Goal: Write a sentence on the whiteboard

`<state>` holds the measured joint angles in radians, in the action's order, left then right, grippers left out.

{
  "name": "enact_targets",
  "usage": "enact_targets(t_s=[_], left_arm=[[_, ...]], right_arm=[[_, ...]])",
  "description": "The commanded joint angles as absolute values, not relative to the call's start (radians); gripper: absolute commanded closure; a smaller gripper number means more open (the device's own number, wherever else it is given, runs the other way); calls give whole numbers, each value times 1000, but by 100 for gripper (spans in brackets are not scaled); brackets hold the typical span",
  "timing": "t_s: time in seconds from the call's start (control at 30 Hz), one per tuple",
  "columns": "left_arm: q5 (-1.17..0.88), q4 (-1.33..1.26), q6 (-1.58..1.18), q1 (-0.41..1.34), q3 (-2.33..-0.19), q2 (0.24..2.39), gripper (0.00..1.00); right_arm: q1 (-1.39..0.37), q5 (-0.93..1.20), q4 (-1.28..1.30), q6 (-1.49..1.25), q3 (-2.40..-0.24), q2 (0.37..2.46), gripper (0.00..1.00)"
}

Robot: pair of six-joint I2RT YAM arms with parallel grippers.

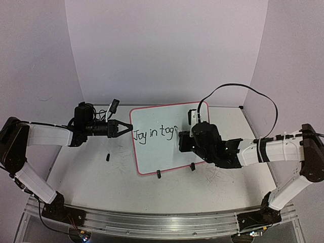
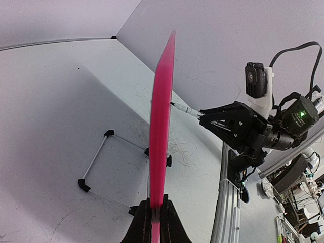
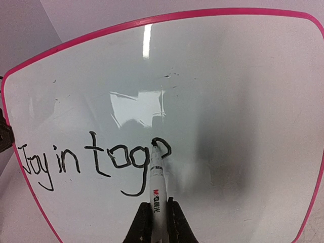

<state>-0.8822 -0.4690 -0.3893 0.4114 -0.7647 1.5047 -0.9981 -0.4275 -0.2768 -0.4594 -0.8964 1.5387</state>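
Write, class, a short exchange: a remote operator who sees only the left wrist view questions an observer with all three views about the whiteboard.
Operator: I see the whiteboard edge-on only. Is anything written on it?
Observer: Yes. It reads "Joy in tog", followed by a half-drawn letter.
Operator: Where is the tip of the marker?
Observer: The marker is shut in the right tool, and its tip appears to rest on that half-drawn letter.
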Motion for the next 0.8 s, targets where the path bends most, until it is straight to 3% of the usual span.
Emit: enact_targets(t_s=[0.0,0.6,0.77], left_arm=[[-913,-499,-382,409,-816,1471,100],[-912,-497,-381,409,-814,1474,100],[-910,-497,-379,409,-812,1478,100]], right_arm=[[-1000,-421,-256,-497,-859,1509,100],[-1001,-492,-211,-515,-838,1478,100],[-1003,-475,-296,-434,-793,1366,100]])
